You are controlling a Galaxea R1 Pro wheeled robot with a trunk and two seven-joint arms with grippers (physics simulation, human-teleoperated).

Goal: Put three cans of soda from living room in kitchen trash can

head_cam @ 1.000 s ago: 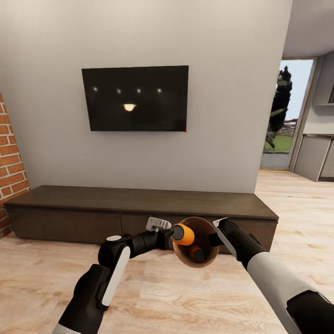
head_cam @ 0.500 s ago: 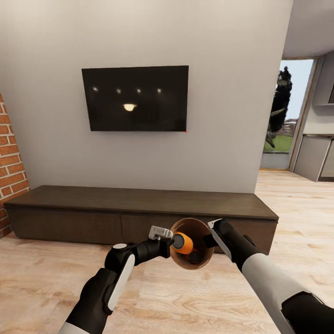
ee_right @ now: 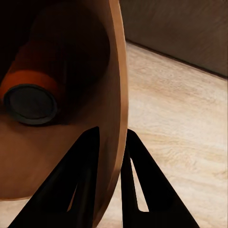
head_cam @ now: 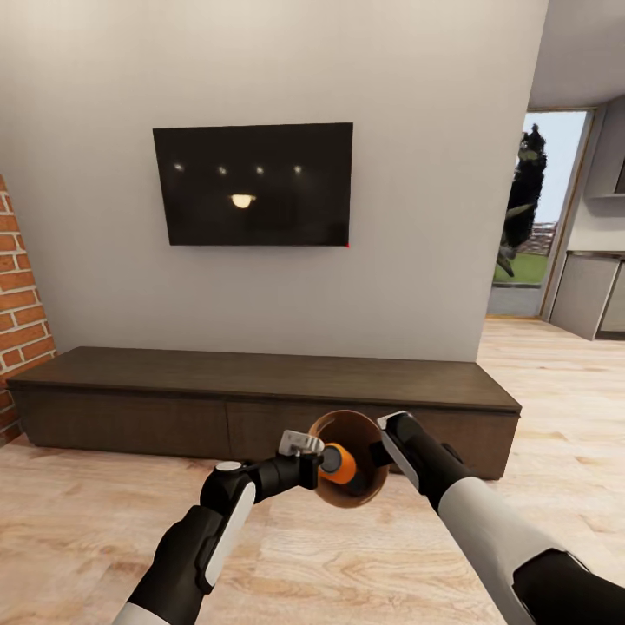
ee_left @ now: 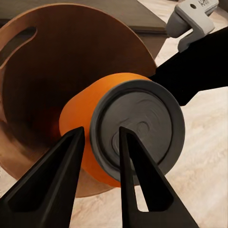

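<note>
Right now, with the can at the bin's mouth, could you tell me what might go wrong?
The left gripper pinches the orange can only by its top rim, so it might slip and fall to the wood floor. The right gripper clamps just the trash can wall, and the tilted bin, already holding another can, could swing or spill.

No text, label, brand, number or sign can be read in any view. The can (ee_left: 124,137) shows a plain orange side and a grey top with no lettering, and the TV (head_cam: 253,183) screen is dark with only light reflections. A pale part (ee_left: 194,18) near the wrist bears small marks too cropped to read.
</note>
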